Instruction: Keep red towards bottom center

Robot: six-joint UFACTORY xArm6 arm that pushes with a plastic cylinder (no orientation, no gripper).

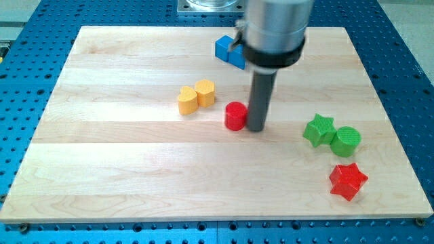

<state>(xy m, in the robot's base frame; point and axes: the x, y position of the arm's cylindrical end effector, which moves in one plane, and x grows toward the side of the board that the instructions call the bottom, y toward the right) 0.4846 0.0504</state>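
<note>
A red cylinder (235, 116) stands near the middle of the wooden board (122, 169). My tip (256, 128) is down on the board, touching the cylinder's right side. A red star (348, 179) lies at the lower right, far from the tip.
Two yellow blocks (196, 95) sit together left of the red cylinder. Blue blocks (227, 51) lie at the top, partly behind the rod. A green star (319, 130) and a green cylinder (346, 141) sit side by side at the right, above the red star.
</note>
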